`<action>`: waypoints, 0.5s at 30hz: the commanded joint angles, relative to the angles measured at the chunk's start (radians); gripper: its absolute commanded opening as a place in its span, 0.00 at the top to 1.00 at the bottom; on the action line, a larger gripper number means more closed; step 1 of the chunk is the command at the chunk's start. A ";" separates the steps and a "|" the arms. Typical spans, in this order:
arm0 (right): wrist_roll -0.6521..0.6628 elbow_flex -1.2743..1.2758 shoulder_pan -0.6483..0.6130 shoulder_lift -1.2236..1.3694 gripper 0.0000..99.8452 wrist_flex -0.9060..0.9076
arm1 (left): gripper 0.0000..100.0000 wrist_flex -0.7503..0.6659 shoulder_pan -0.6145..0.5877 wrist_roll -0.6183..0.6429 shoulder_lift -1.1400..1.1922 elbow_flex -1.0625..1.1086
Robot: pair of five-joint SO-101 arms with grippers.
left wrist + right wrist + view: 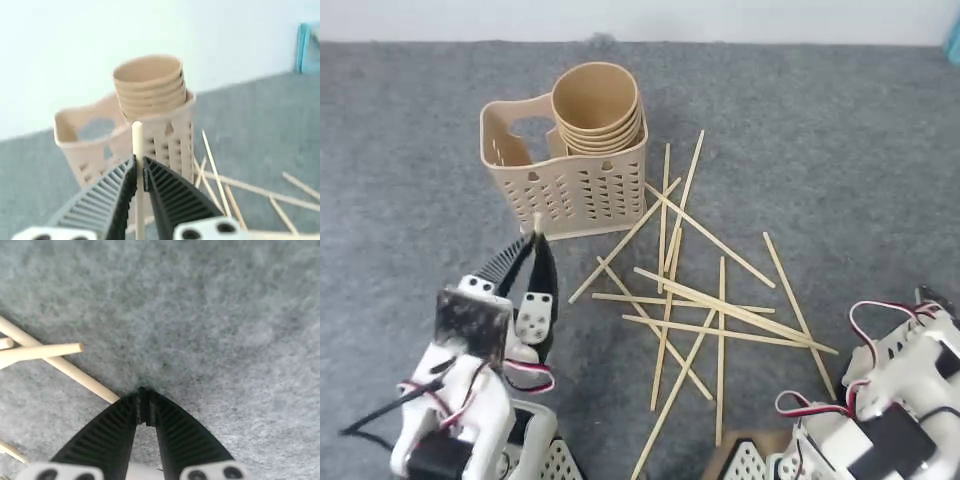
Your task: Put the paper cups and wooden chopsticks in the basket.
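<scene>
1. Worktop (840, 130): grey, with a fuzzy, felt-like cover. It runs from the near edge of the high view to the far wall, and the same grey nap shows close up in the right wrist view.
2. Wall (620, 18): pale and plain. It meets the worktop along its far edge.
3. Teal object (307, 47): stands upright at the far right, where worktop and wall meet. It is cut off by the frame edge, so what it is cannot be told.
</scene>
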 commanded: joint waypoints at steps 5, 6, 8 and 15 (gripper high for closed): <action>0.021 0.018 0.021 -0.012 0.99 -0.001 | 0.99 -0.463 0.000 -0.012 0.121 -0.111; 0.021 0.018 0.021 -0.012 0.99 -0.001 | 0.99 -0.554 0.000 -0.012 0.137 -0.110; 0.021 0.018 0.022 -0.012 0.99 0.001 | 0.99 -0.729 0.000 -0.012 0.173 -0.108; 0.021 0.018 0.045 -0.013 0.99 0.001 | 0.99 -1.065 -0.123 -0.014 0.462 -0.203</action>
